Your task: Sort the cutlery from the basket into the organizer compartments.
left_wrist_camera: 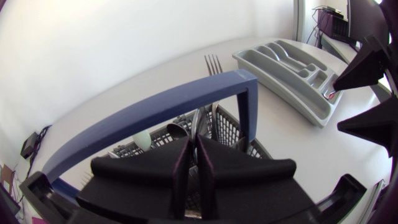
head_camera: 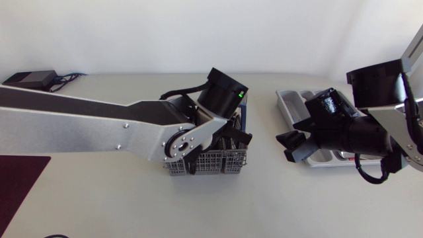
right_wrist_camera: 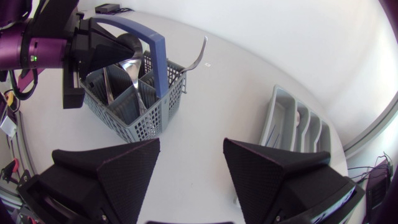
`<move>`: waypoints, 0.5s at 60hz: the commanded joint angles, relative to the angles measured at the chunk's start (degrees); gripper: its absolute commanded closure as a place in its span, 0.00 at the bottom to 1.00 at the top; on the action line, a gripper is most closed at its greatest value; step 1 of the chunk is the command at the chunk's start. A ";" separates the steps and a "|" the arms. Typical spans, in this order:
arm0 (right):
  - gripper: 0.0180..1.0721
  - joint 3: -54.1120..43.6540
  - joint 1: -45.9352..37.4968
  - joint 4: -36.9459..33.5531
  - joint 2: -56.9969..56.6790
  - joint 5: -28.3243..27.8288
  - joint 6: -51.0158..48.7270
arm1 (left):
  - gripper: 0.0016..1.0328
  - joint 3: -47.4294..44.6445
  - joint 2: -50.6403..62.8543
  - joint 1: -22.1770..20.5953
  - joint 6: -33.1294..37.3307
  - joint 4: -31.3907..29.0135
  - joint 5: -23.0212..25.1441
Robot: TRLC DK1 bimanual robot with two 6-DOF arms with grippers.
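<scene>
Two fingers of the left gripper (left_wrist_camera: 193,148) pinch what looks like a cutlery handle (left_wrist_camera: 196,124) inside the basket (right_wrist_camera: 134,115), so the pick is underway and a straight lift clear of the basket's blue bail (left_wrist_camera: 155,106) comes next; the right gripper (right_wrist_camera: 189,165) hangs spread, empty, beside the basket.

Pale table (head_camera: 264,205), white wall (head_camera: 165,33) behind, soft even light.
</scene>
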 commanded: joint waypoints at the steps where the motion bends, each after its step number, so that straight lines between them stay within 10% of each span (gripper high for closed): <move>1: 0.30 -1.89 0.13 -0.07 0.17 0.22 0.98 | 0.97 -4.06 -0.30 -0.28 3.10 -1.20 -1.51; 30: 0.30 -2.15 0.13 -0.15 0.17 0.22 0.90 | 0.97 -8.98 -3.72 -2.04 6.35 4.78 -1.51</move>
